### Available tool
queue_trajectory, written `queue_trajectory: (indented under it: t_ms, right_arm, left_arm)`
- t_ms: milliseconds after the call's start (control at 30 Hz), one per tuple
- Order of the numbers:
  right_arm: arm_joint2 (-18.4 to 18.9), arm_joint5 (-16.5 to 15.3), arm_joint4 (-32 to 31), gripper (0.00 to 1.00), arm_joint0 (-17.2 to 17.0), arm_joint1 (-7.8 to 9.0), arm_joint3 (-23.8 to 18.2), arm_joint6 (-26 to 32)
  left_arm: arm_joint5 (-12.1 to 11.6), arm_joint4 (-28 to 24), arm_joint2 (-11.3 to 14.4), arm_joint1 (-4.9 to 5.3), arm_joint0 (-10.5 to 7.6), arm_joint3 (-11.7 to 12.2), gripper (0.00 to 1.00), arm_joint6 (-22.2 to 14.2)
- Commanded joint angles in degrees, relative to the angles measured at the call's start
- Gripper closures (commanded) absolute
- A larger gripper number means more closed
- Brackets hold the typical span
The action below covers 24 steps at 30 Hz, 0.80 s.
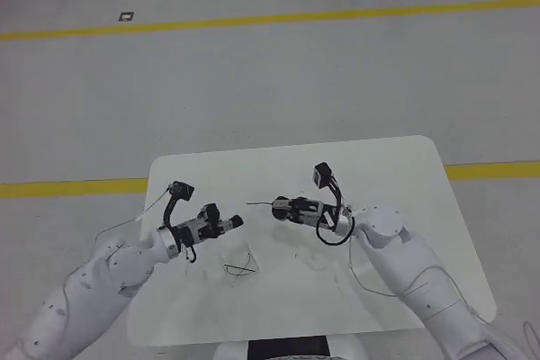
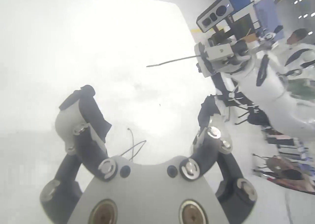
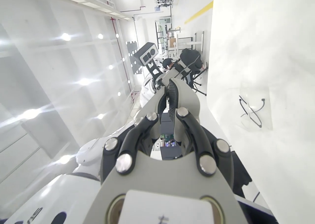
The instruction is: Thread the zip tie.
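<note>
The right hand [image 1: 276, 208] is pressed together, pinching one end of a zip tie [image 2: 169, 61]. The tie sticks out above the surface [image 1: 387, 171], pointing toward the left hand [image 2: 147, 104], which is spread wide. More ties [image 1: 238, 267] lie on the surface near both hands.

A: Worktop [image 1: 387, 171] status?
B: White, rounded corners. Small tangle of black zip ties [image 1: 240, 266] lying on it, well in from the robot-side edge, left of the middle.
A: Anything under them?
B: Looks like a clear plastic sheet [image 3: 268, 121].
</note>
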Motion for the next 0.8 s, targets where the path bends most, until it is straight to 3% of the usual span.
queue_trajectory:
  t_ms: [0, 233, 367, 467, 700, 767]
  right_arm:
    - [0.04, -1.28, 1.39, 1.0, 0.38, 0.02, 1.2, 2.47]
    - [-1.17, -3.44, 4.88, 1.0, 3.02, -0.26, 6.19, 9.54]
    - [-3.11, -5.1, 6.99, 1.0, 4.87, -0.88, 9.07, 12.63]
    - [-4.12, -6.65, 8.88, 1.0, 5.82, -1.34, 10.78, 14.05]
    - [-4.12, -6.65, 8.88, 1.0, 5.82, -1.34, 10.78, 14.05]
    - [-4.07, -6.68, 9.64, 1.0, 5.25, -1.39, 10.2, 13.11]
  left_arm:
    - [0.0, -4.01, 0.19, -0.14, -0.59, 0.44, 0.0, -2.23]
    - [0.0, -15.6, -0.2, -1.41, -2.53, 2.46, 0.0, -11.42]
    - [0.0, -22.88, -2.22, -3.06, -2.88, 5.16, 0.0, -17.76]
    - [0.0, -25.18, -4.04, -4.35, -3.26, 6.6, 0.0, -23.21]
    - [0.05, -25.53, -3.93, -4.39, -3.18, 6.51, 0.0, -23.11]
    - [0.05, -29.08, -3.5, -4.62, -3.31, 7.53, 0.0, -24.73]
